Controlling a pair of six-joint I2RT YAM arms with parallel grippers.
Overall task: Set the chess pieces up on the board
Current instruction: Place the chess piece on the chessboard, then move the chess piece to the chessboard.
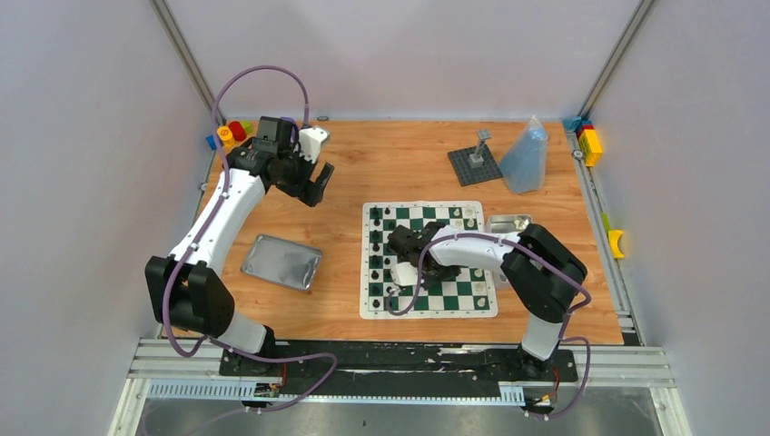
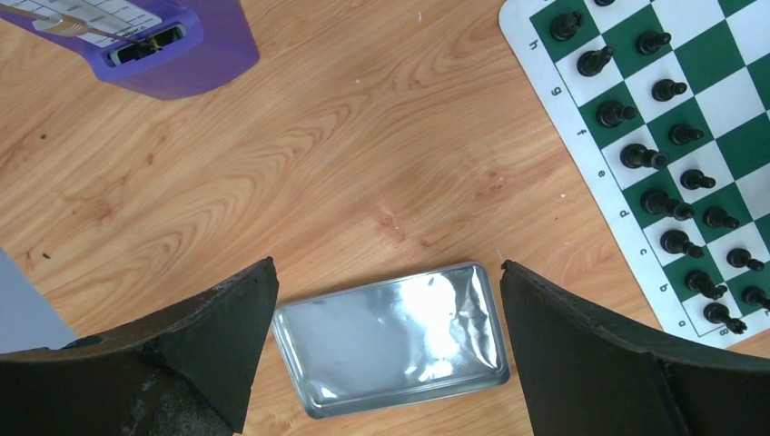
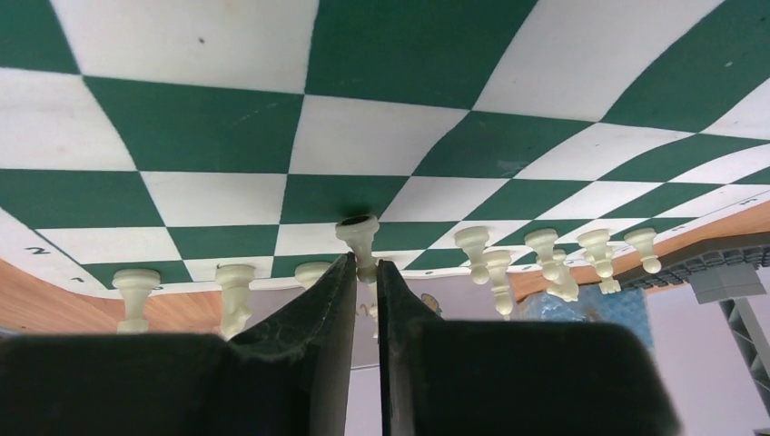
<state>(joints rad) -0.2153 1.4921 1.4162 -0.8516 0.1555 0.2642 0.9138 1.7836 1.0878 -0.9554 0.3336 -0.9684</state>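
Left gripper point(image 2: 389, 268) agape; right gripper point(image 3: 363, 263) nipping white pawn point(image 3: 358, 232); silver tray point(image 1: 282, 262), tin point(image 1: 508, 222) flank board point(image 1: 436, 312); tin holds white pieces.

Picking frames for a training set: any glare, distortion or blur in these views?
Left wrist: sharp, but white glare on the silver tray. Right wrist: lens bends the board squares into curves; the dark fingers loom close and featureless. Top external: evenly lit, chess pieces tiny.

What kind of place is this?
Probably a robot lab's test booth: a left arm and a right arm bolted by a wooden table, plain walls close around, and a chess board for practice.
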